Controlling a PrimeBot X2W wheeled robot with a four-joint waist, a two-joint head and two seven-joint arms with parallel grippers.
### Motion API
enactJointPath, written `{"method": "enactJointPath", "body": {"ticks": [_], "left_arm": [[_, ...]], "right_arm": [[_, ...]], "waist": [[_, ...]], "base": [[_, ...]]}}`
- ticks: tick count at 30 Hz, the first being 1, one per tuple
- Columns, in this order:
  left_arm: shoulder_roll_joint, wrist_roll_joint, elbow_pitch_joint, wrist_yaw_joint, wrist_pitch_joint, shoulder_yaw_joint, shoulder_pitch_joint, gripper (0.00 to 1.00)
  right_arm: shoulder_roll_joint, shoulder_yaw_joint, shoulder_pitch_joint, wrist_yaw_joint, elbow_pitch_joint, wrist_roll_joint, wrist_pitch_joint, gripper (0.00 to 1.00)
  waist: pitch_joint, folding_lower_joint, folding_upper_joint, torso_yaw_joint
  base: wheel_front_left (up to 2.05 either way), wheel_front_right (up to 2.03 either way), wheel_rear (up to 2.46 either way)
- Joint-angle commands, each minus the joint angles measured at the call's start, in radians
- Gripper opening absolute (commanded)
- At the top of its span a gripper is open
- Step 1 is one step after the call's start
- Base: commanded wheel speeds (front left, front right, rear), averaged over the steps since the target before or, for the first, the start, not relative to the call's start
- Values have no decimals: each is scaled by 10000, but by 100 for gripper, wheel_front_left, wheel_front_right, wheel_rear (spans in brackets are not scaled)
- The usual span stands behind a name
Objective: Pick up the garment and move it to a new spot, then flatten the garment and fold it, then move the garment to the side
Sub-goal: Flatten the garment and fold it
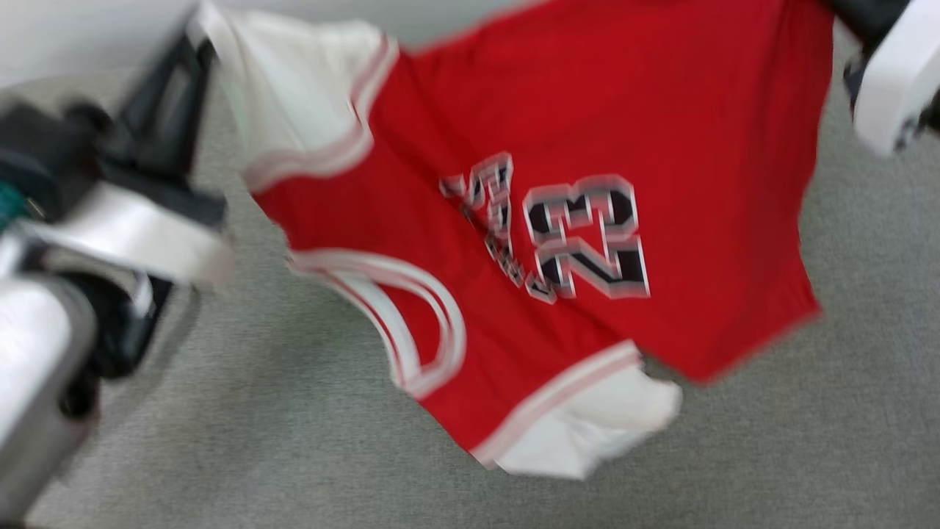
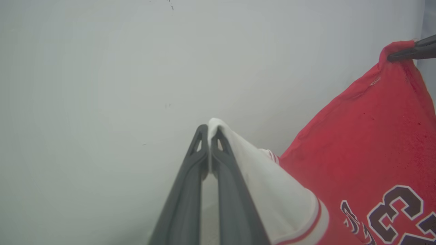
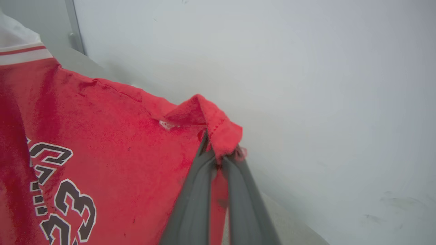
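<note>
Hanging between them, the garment (image 1: 587,110) is pinched by left tool (image 2: 208,132) and right tool (image 3: 218,153).

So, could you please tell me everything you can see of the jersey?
The jersey is red, soft-looking cloth with white sleeves, striped red-and-white trim and a black, white-edged 23 beside smaller lettering. It hangs spread between two grips: the left gripper is shut on a white sleeve's edge, the right gripper on a stitched red corner. The rest sags slack over the grey carpet; whether it touches there is unclear.
</note>
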Motion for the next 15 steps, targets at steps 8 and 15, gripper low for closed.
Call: {"method": "enactJointPath", "body": {"ticks": [8,15], "left_arm": [[-666,115,1497,-1234,552,323,-3794,0],[-1476,455,3396,-2104,814,313,-7160,0]], "right_arm": [[1570,-1746,-1953,-7,1255,-1168,-278,0],[2209,-2595,-4007,-7,2375,-2224,-252,0]], "waist": [[1240,0,-1,-457],[2178,0,-1,-356]], "base": [[0,0,0],[0,0,0]]}}
